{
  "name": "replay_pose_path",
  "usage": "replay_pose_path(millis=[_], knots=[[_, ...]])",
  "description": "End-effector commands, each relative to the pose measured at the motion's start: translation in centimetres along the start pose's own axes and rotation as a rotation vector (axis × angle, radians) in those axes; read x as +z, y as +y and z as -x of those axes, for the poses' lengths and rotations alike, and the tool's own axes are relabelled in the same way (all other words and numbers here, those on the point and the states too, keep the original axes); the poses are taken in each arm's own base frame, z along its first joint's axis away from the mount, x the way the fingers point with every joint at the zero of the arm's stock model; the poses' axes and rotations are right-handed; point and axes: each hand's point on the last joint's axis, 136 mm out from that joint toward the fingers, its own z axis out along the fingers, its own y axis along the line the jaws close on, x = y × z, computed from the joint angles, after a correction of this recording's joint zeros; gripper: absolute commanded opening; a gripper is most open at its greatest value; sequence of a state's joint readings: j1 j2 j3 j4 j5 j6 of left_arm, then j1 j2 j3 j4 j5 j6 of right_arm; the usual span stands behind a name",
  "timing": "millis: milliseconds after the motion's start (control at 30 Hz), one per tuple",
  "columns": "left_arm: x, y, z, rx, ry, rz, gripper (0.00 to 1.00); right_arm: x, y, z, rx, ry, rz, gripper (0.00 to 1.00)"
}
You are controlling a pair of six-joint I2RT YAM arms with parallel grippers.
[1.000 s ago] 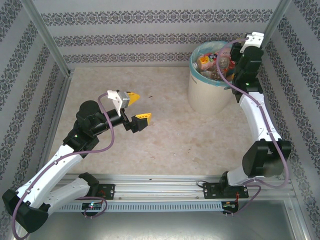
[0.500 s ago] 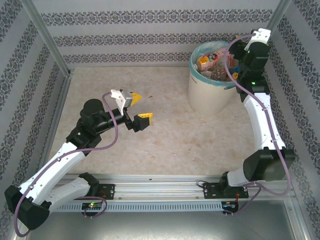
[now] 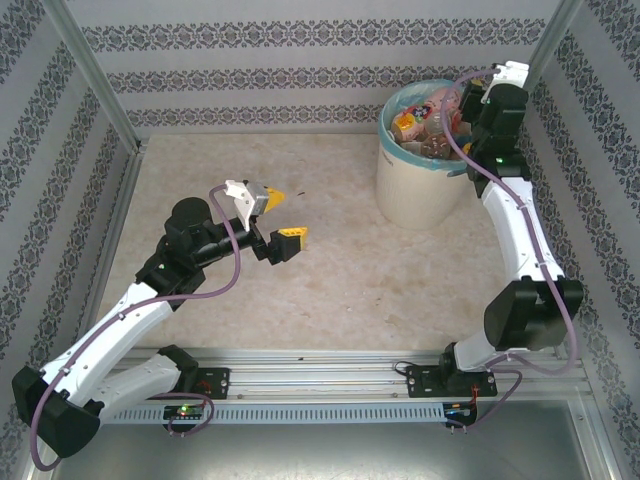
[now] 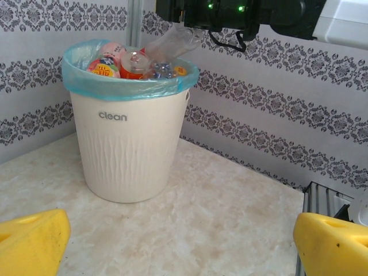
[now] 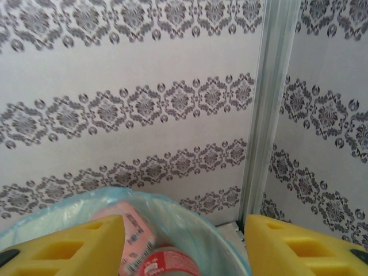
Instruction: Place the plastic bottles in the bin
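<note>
Seemingly at the release step: right gripper (image 5: 184, 225) gapes empty above the round cream-white bin (image 4: 129, 149) of clear plastic bottles (image 4: 133, 62); next, lift away.

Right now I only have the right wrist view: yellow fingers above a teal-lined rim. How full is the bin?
Observer: The bin is heaped to its rim with plastic bottles.
Operator: Is anything sticking out?
Observer: One clear bottle leans tilted above the rim, just under the right arm.
Operator: Where is the other gripper?
Observer: The left gripper hangs open over the middle of the table, pointing towards the bin, with nothing between its fingers.
</note>
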State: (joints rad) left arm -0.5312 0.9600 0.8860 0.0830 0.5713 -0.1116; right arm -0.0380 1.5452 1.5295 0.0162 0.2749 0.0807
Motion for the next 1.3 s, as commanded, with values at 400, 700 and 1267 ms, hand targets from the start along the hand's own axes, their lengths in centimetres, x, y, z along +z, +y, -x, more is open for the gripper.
replay_pose_path(millis=[400, 700, 1267], knots=[[0.8, -0.3, 1.3, 0.025, -0.007, -0.017, 1.00, -2.1, -0.6, 1.1, 0.104, 0.050, -0.008, 0.76], [1.7, -0.2, 0.6, 0.012, 0.018, -0.050, 1.00, -5.8, -1.6, -3.2, 0.089, 0.282, 0.033, 0.77], [1.5, -0.4, 0.3, 0.004, 0.003, -0.055, 1.00, -6.5, 2.2, -6.4, 0.120, 0.420, 0.183, 0.74]])
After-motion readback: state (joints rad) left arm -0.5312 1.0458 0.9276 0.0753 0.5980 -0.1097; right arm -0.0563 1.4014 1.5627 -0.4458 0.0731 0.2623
